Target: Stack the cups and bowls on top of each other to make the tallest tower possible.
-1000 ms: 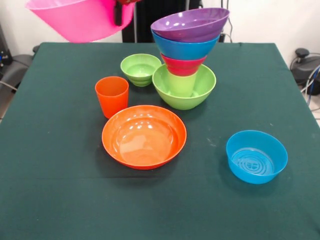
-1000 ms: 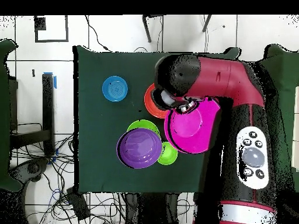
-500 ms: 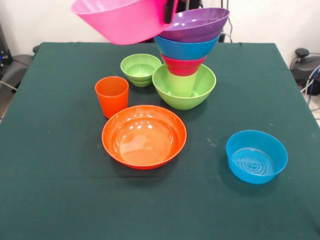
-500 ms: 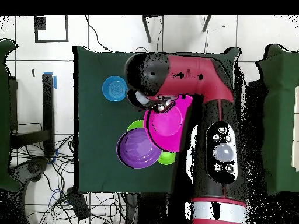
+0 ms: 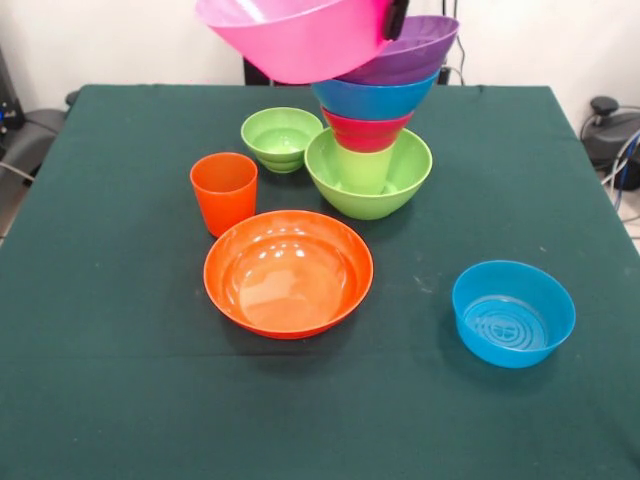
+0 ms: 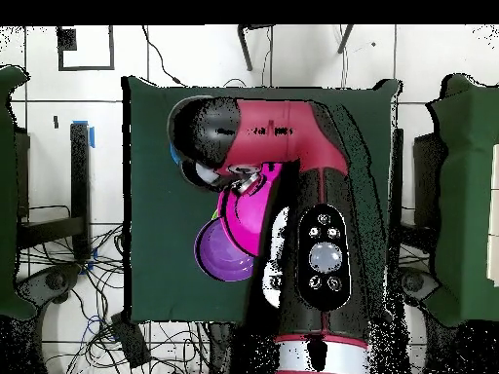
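My gripper point(image 5: 396, 17) is shut on the right rim of a large pink bowl point(image 5: 292, 38), which hangs tilted at the top of the front view. It overlaps the left side of the tower's purple bowl point(image 5: 418, 52). Below the purple bowl, the tower holds a blue bowl point(image 5: 372, 99), a small red bowl point(image 5: 366, 131) and a lime cup point(image 5: 361, 168). Its base is a green bowl point(image 5: 400, 182). An orange cup point(image 5: 223, 192) stands left of the tower. In the overhead view the pink bowl point(image 6: 249, 209) partly covers the purple bowl point(image 6: 216, 258), and the arm point(image 6: 268, 127) hides the rest.
A small green bowl point(image 5: 281, 137) sits behind the orange cup. A wide orange bowl point(image 5: 288, 272) lies in front of the tower, and a blue bowl point(image 5: 513, 313) sits at the front right. The dark green cloth point(image 5: 120, 380) covers the table.
The arm has carried the pink bowl from the upper left of the front view rightward to the tower's top. The things on the table have stayed put.
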`<state>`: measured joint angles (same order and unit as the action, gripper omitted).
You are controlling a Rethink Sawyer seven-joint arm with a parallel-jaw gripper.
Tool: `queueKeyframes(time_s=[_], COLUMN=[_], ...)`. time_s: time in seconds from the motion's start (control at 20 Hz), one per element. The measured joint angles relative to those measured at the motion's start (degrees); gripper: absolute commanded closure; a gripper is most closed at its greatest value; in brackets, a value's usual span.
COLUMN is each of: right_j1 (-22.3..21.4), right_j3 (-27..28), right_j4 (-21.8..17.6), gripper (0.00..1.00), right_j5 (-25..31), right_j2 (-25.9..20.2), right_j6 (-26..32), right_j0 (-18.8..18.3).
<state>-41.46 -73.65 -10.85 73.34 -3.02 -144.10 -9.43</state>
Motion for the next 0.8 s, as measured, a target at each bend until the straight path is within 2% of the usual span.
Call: queueKeyframes(time_s=[0.45,0.8], right_j1=[0.0,-0.2], right_j3=[-0.6,-3.7], right_j4=[1.0,4.0], gripper=[1.00,1.00], right_j5=[0.0,0.0], right_j2=[4.3,8.0], right_j6=[0.0,-0.5], right_j0=[4.1,7.1])
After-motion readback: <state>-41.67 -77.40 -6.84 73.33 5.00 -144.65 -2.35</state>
